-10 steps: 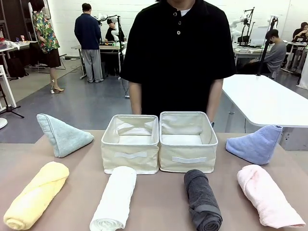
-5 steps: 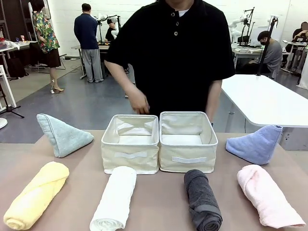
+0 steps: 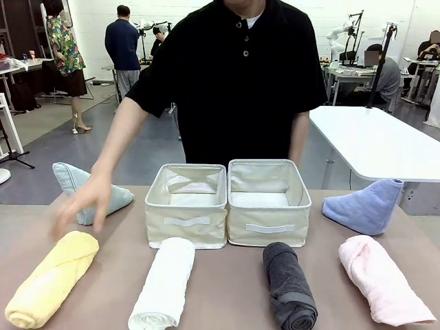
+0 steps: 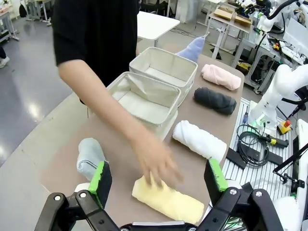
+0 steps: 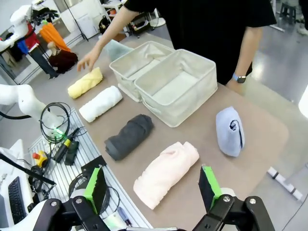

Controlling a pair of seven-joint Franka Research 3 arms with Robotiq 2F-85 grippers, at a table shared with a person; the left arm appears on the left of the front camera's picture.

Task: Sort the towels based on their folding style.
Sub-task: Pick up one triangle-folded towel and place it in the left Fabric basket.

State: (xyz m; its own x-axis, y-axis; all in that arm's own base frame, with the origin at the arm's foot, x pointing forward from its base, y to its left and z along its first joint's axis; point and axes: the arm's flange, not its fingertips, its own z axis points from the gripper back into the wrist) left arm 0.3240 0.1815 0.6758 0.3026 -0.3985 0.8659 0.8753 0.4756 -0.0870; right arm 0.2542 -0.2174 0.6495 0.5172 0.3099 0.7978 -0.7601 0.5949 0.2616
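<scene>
Far left, the person's hand (image 3: 86,203) hung before the teal cone (image 3: 120,196), over the yellow roll (image 3: 51,278); white roll (image 3: 163,282), two empty baskets (image 3: 187,221), grey roll (image 3: 289,285), blue cone (image 3: 364,206) and pink roll (image 3: 385,278) lay spread apart, likely one basket per fold. Left claw (image 4: 159,175) and right claw (image 5: 151,185) gaped empty

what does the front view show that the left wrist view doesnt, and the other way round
Front view: the person's other arm, hanging at the far side of the right basket. Left wrist view: the left gripper, open, with the person's hand, blurred, over one end of the yellow roll. Both: that hand, the yellow roll, the white roll and the right basket.
</scene>
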